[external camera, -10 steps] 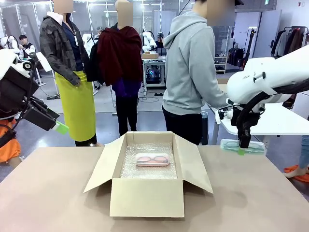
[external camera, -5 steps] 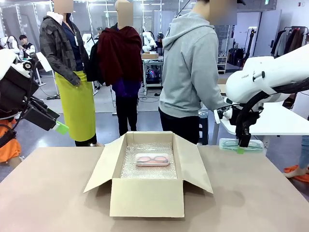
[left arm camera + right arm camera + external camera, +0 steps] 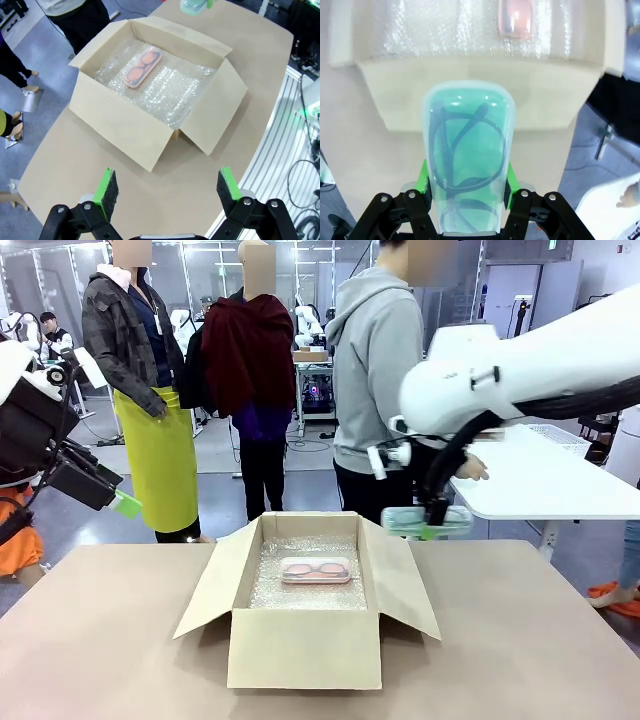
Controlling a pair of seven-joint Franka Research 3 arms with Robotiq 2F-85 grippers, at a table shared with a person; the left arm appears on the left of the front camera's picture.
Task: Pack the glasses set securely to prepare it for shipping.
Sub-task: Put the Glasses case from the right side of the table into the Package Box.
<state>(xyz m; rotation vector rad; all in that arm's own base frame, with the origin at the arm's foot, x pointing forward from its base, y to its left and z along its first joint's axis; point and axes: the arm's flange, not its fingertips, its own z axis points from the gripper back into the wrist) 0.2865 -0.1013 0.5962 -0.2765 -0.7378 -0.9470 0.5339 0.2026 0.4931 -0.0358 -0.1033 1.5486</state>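
1. One translucent mint-green case (image 3: 405, 521), clamped in the right tool (image 3: 435, 528), has moved left, above the right flap of the cardboard box (image 3: 300, 645).
2. The pale-pink case (image 3: 316, 570) lies inside on bubble wrap (image 3: 300, 596); the left tool (image 3: 167, 186) gapes wide.

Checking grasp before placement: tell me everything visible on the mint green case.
The mint green case is a flat, rounded-rectangular, translucent plastic-looking shell with a dark glasses outline showing. The right gripper is shut on its long sides near the middle, green pads against it. It hangs level in the air at the right side of the cardboard box, touching nothing else.
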